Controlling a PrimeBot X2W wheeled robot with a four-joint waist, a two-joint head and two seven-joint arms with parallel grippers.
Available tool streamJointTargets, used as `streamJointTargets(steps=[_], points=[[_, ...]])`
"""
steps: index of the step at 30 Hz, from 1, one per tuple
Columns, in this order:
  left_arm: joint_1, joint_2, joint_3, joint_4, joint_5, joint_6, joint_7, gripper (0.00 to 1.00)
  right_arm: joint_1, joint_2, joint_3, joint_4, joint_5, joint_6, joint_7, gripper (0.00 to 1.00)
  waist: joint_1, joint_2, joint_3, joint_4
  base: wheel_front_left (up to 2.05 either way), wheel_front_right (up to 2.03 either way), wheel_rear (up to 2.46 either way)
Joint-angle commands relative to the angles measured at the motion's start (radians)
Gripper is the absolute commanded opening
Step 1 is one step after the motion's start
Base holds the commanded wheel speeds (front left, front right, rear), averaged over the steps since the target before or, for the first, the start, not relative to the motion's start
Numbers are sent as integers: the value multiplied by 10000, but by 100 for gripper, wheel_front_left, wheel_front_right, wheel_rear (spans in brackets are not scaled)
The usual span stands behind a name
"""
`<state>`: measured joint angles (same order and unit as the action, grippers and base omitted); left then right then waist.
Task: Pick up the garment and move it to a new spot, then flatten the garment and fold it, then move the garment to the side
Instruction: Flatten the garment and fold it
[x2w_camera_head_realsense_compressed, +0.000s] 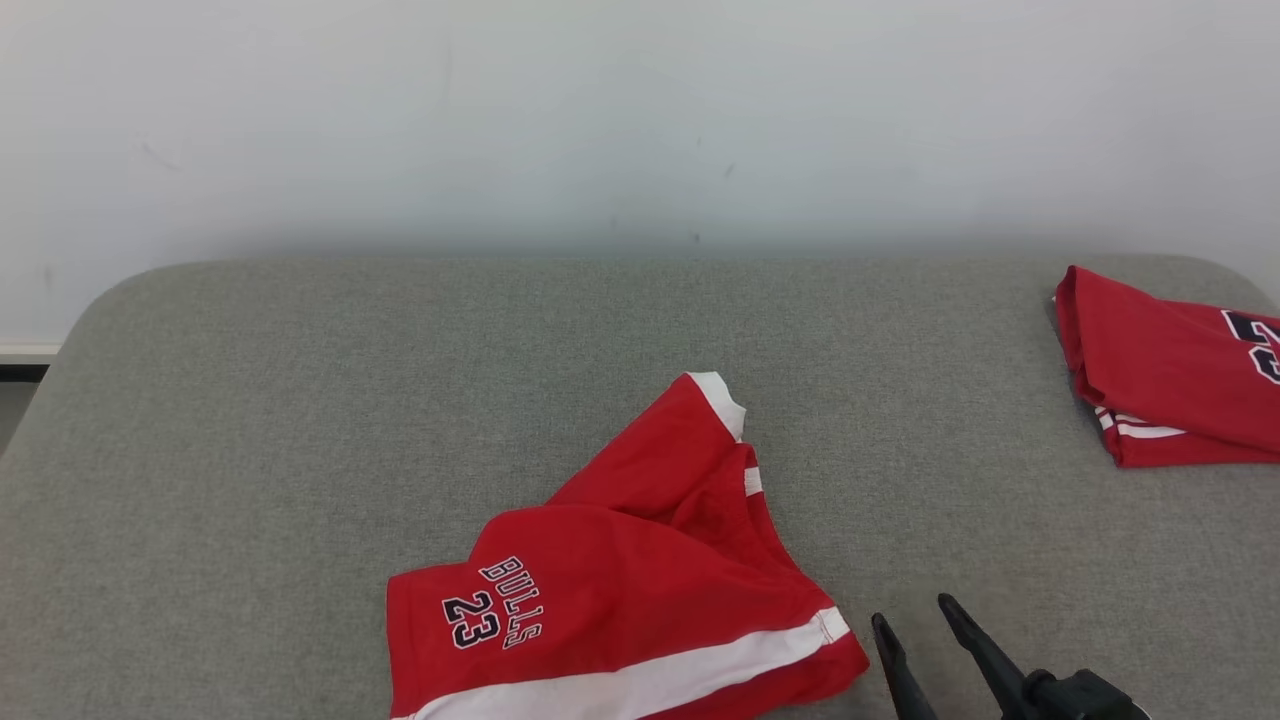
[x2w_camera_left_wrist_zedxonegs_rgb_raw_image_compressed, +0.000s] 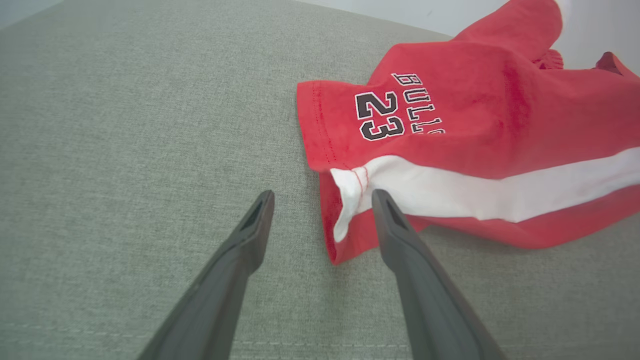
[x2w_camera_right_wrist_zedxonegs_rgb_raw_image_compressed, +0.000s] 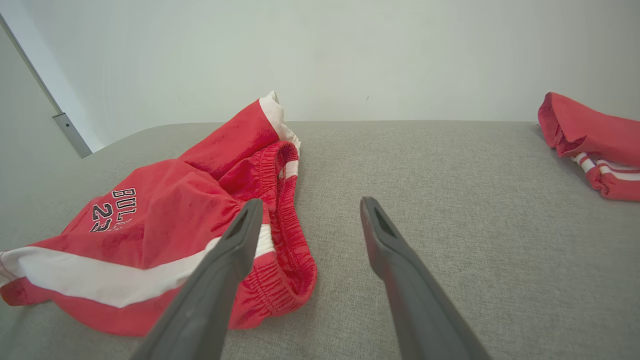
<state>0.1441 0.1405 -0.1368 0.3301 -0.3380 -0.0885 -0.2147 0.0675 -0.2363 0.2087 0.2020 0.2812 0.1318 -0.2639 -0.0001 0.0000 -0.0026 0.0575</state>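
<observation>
Red shorts (x2w_camera_head_realsense_compressed: 640, 570) with a white side stripe and "BULLS 23" print lie rumpled, partly folded over, at lower centre of the head view.

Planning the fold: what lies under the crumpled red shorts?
The red shorts rest on the grey padded surface; anything beneath their folds is covered.

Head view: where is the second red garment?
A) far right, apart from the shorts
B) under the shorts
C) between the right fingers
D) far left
A: the second garment lies at the far right, bare surface between it and the shorts.
</observation>
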Motion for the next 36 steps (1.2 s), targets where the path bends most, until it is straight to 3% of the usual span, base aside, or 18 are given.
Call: streamJointTargets(steps=[1, 17, 18, 19, 20, 21, 27, 36], points=[[-15, 12, -64, 124, -76, -81, 27, 100, -234, -267, 476, 161, 289, -27, 55, 100, 1, 0, 68, -11, 0, 0, 0], [-1116, 140, -755, 1039, -815, -375, 263, 100, -2129, -1888, 3510, 1157, 2602, -27, 1407, 100, 1, 0, 406, 277, 0, 0, 0], [-1211, 149, -879, 1123, -901, -393, 296, 91, -2223, -1992, 3690, 1170, 2761, -27, 1506, 85, 1, 0, 430, 305, 0, 0, 0], [-1311, 148, -972, 1208, -1012, -410, 345, 49, -2343, -2097, 3832, 1174, 2889, -27, 1566, 49, 1, 0, 449, 332, 0, 0, 0], [-1401, 176, -1063, 1281, -1091, -422, 349, 16, -2442, -2194, 3934, 1160, 3007, -27, 1549, 0, 1, 0, 463, 353, 0, 0, 0], [-1487, 198, -1164, 1337, -1191, -431, 313, 0, -2490, -2249, 4004, 1168, 3193, -27, 1528, 0, 1, 0, 472, 368, 0, 0, 0], [-1624, 247, -1454, 1485, -1910, -417, 8, 0, -2412, -2648, 4573, 842, 4161, -27, 1500, 0, 1, 0, 457, 345, 0, 0, 0], [-1396, 573, -1436, 1235, -2040, -394, -306, 0, -2259, -3121, 4846, 227, 5190, -27, 1492, 0, 1, 0, 306, 151, 0, 0, 0]])
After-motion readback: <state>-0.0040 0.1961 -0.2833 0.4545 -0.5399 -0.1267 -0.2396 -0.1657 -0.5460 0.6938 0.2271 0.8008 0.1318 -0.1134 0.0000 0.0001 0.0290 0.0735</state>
